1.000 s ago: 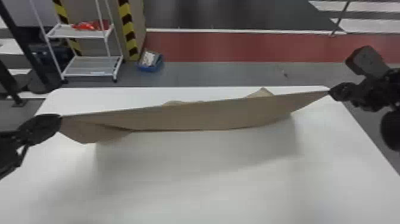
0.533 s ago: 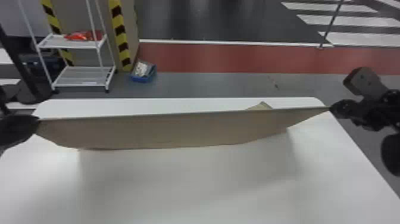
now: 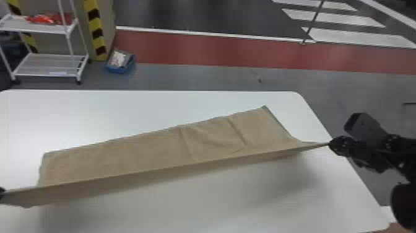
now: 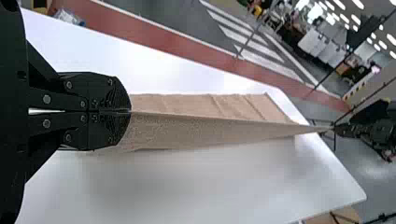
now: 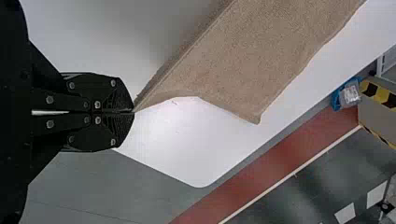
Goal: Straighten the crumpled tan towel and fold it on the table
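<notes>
Tan towel (image 3: 139, 155) over bench, lifted edge drawn taut between hands, narrow flap hanging below; far part lying spread, creases toward right end. Left hand (image 3: 2, 192) pinched shut on one corner, right hand (image 3: 335, 145) nipping another. Bench (image 3: 93, 108) white, smooth, rounded corners, soft shadow under towel. Beyond: grey floor (image 3: 201, 77), red strip (image 3: 216, 49), blue bin (image 3: 120, 70), white rack (image 3: 51, 63) holding red items (image 3: 52, 18).

No readable text or labels.
</notes>
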